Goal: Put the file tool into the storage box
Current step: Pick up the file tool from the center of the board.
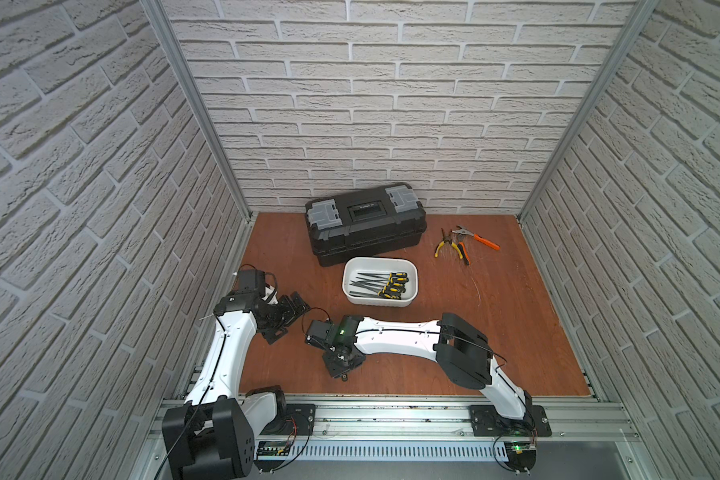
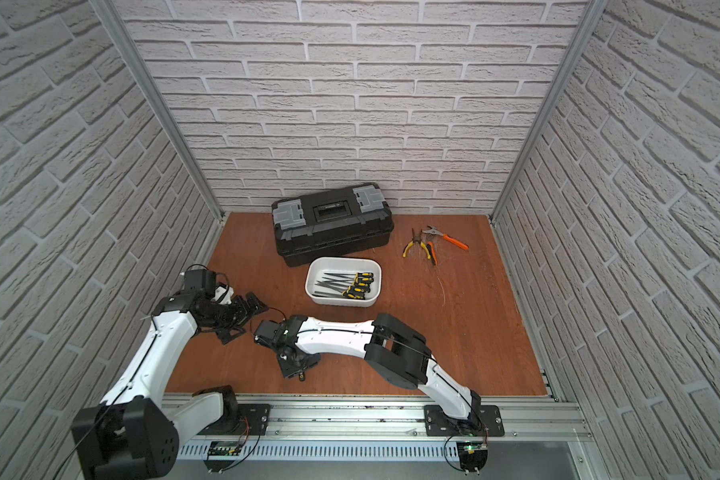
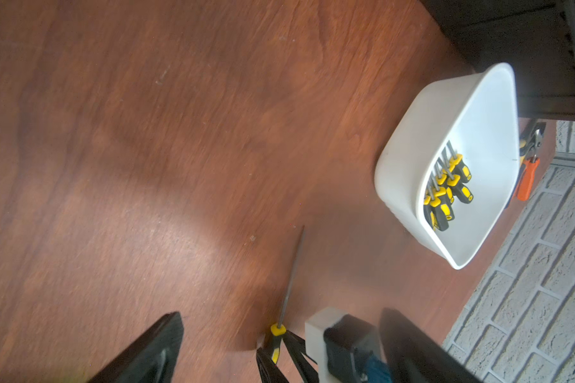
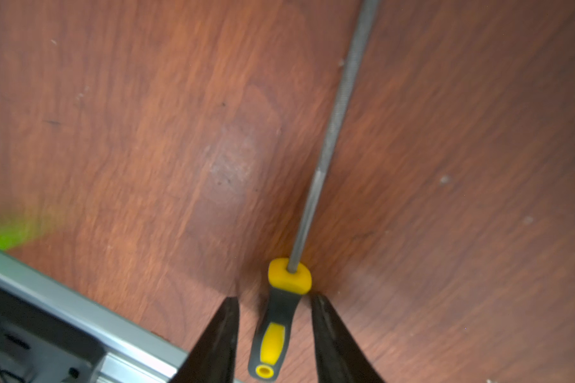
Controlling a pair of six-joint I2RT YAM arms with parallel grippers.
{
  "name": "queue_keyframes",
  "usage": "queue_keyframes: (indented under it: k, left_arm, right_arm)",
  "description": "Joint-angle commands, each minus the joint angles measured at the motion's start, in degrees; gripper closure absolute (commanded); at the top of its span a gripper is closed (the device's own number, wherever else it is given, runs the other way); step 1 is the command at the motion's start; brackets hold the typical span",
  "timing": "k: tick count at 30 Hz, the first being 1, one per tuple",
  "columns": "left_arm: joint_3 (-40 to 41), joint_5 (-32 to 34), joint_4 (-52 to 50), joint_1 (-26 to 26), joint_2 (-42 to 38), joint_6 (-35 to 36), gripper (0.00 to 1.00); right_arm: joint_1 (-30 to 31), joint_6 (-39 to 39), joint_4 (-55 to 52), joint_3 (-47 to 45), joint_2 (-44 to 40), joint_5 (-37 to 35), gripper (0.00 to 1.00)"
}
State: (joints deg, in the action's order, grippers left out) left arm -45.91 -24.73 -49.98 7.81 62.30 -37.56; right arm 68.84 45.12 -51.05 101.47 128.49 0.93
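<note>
Wooden table [image 4: 113, 132] bears the file [image 4: 331, 132]. We find its handle between the right gripper's [image 4: 273, 298] parted jaws, unclamped. Box [image 1: 377, 302] stands well beyond that gripper, containing other files [image 1: 391, 284].

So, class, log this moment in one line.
right gripper: open, straddling file tool | left gripper: open, empty | storage box: holds other files

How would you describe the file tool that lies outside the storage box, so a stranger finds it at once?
On the wooden table, look near the front edge, at the right gripper. Between its open fingers lies the file tool: thin grey shaft, black-and-yellow handle. Unlike the similar files in the white storage box, it lies alone on bare wood.
</note>
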Motion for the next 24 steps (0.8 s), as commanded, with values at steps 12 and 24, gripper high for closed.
queue_keyframes:
  k: [12, 24]
  left_arm:
    - [-9.3, 3.0, -5.2, -3.5, 0.3, 0.8, 0.02]
    - [-20.3, 1.9, -5.2, -5.6, 4.5, -0.4, 0.02]
  right_arm:
    - [0.2, -0.9, -3.7, -7.0, -5.3, -8.3, 0.89]
    - [-8.6, -20.4, -5.0, -11.0, -22.7, -3.9, 0.91]
